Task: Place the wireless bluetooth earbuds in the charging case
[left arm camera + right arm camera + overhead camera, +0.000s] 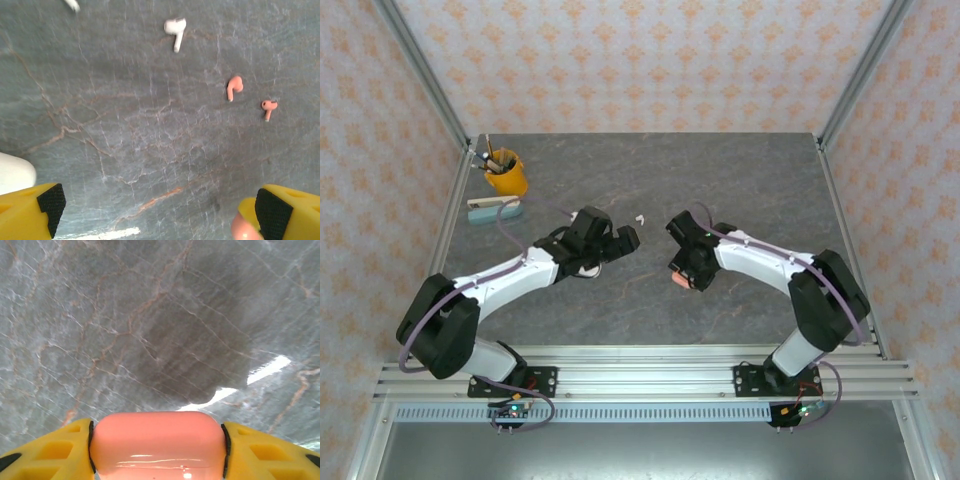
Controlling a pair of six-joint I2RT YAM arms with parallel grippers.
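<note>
My right gripper [158,446] is shut on a glossy salmon charging case [157,432], its pads pressed to the case's two ends, held above the grey marble table. From above, that gripper [686,266] sits right of centre with the case [680,281] showing below it. My left gripper [160,210] is open over bare table, nothing between its yellow fingers [35,210]. Ahead of it lie a white earbud [175,30] and two salmon earbuds [234,86] [269,106]; another white one [72,5] is cut off at the top edge. One white earbud [640,217] shows between the arms.
A white pebble-shaped case [15,172] lies just left of my left fingers. A salmon rounded shape [244,227] peeks beside the right finger. A yellow cup of pens [506,173] and a pale blue block [495,210] stand at the back left.
</note>
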